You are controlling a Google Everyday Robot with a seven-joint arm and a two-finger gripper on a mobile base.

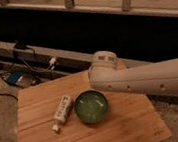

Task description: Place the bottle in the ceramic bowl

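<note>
The bottle (62, 111), slim and white with a dark label, lies on its side on the wooden table (122, 131), cap toward the front left. It is just left of the ceramic bowl (91, 106). The bowl is glossy green, upright and empty. My white arm (139, 80) reaches in from the right, and its rounded joint (104, 62) hangs above and behind the bowl's right rim. My gripper is hidden behind the arm's end, so no fingers show.
Cables (27, 60) and a blue object (14, 77) lie on the floor at the left behind the table. A long low rail (54, 53) and a dark wall run across the back. The table's front and right edges are close.
</note>
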